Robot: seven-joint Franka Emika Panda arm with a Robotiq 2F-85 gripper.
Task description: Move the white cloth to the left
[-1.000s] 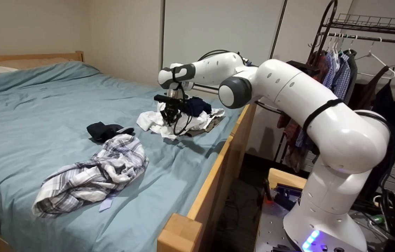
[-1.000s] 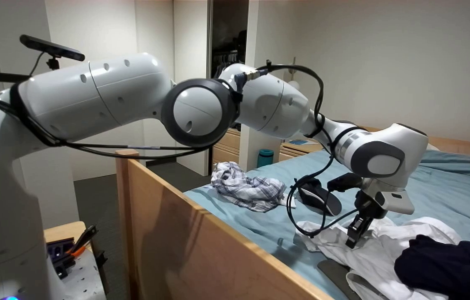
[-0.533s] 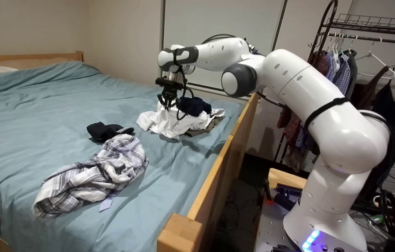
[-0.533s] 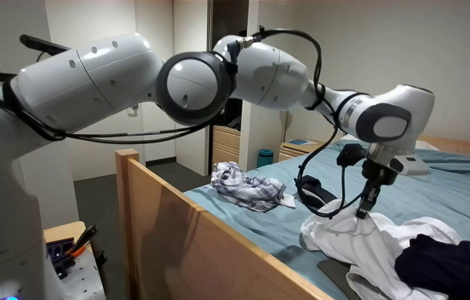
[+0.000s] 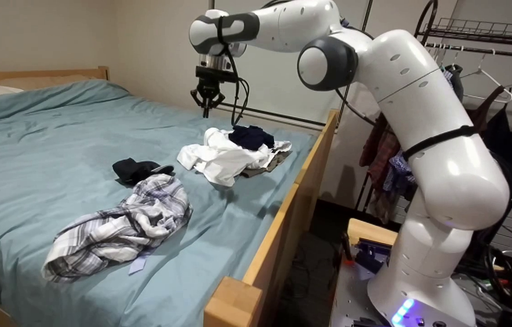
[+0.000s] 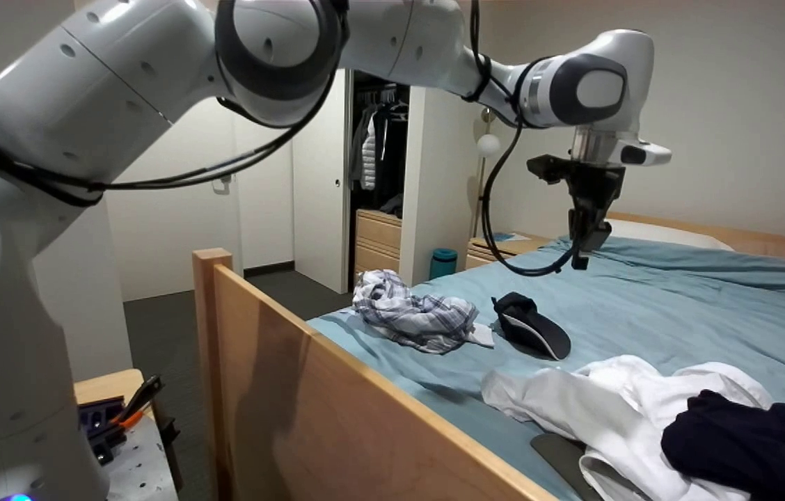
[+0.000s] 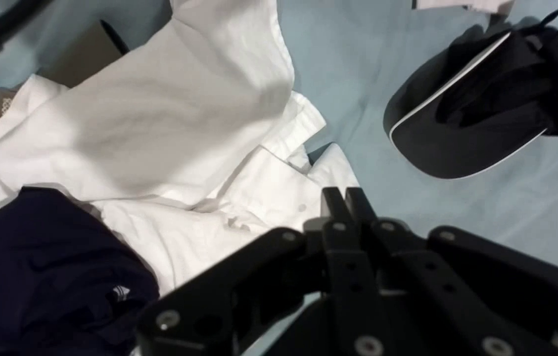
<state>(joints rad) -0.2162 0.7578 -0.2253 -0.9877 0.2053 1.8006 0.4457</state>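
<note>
The white cloth [image 5: 217, 160] lies crumpled on the blue bedspread near the bed's side board. It also shows in an exterior view [image 6: 594, 407] and in the wrist view [image 7: 160, 113]. A dark navy garment [image 7: 51, 277] lies on part of it and hides that part. My gripper [image 5: 206, 113] is well above the bed, pointing down, apart from the cloth. Its fingertips [image 7: 342, 190] are nearly together in the wrist view with nothing between them. In an exterior view the gripper [image 6: 582, 263] hangs over the bed, beyond the cloth.
A black cap [image 6: 532, 330] lies beside the cloth, and a plaid shirt [image 5: 124, 227] lies farther off. A brown-grey item [image 6: 566, 459] sticks out from under the cloth. The wooden bed board [image 6: 351, 410] stands between the arm's base and the bed.
Half a second ago part of the white cloth was raised at my fingertips. Now it lies back on the bed. My gripper has risen and moved away from it, shut and empty.
</note>
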